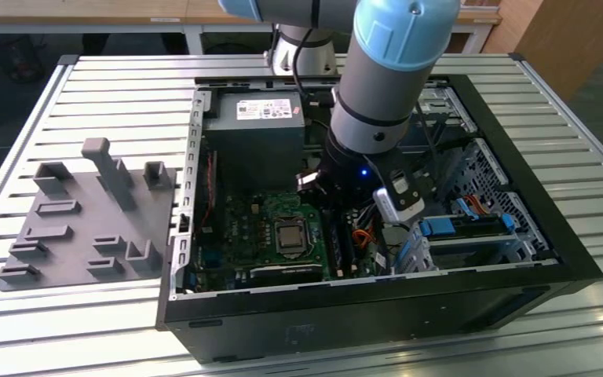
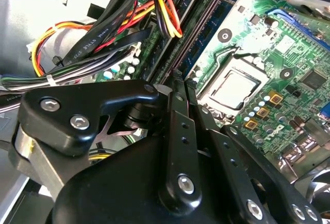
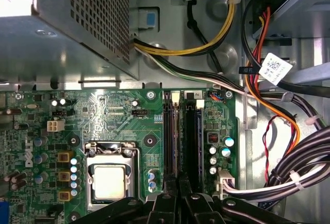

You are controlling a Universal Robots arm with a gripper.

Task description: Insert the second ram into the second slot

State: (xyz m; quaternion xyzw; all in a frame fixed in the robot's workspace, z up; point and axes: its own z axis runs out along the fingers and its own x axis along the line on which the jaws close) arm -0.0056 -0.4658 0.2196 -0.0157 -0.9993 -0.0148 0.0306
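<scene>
Along the memory slot (image 3: 175, 99) beside the processor socket (image 3: 109, 180), what appears to be the second ram (image 3: 171, 136) is seen edge-on, and the gripper (image 3: 178, 190) is held over one end of it, fingers drawn almost together, presumably so that it is pressed squarely home.

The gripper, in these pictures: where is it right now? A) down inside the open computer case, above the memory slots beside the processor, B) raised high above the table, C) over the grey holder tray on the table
A: in the exterior view the gripper reaches into the computer case; the first wrist view shows it directly over the memory slots beside the processor.
</scene>
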